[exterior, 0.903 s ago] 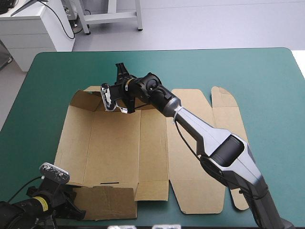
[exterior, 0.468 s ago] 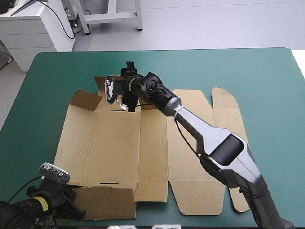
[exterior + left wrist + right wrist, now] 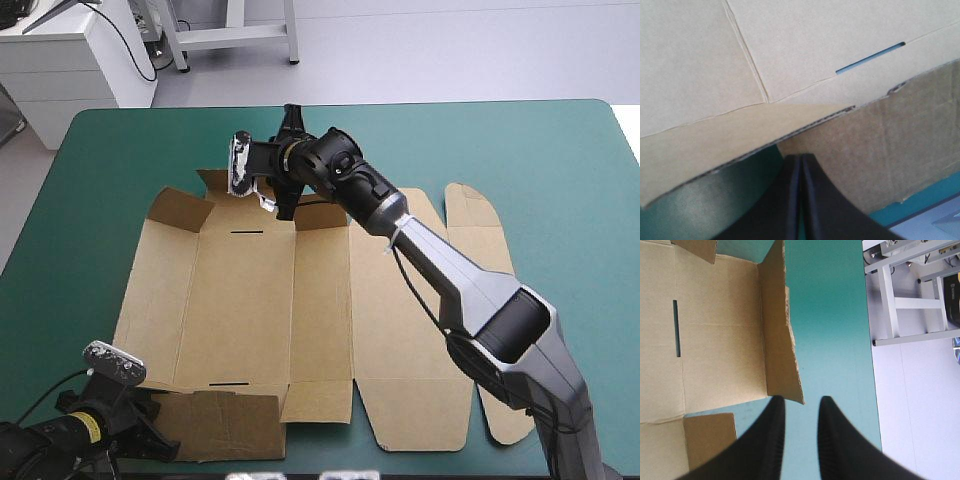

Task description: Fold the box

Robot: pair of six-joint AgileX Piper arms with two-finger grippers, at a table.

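Our box [image 3: 240,310] flat on the counter [image 3: 500,150]; right claw [image 3: 800,402] spread beside its raised flap [image 3: 777,340], left claw [image 3: 801,157] pressed together.

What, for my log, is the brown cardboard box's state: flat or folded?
Mostly flat: the brown cardboard box lies spread; only far flaps stand raised.

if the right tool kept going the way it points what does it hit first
Probably the raised far flap of the box: its corner sits ahead of the right tool, between the open fingers. Past it, only teal-green cover; depth unclear.
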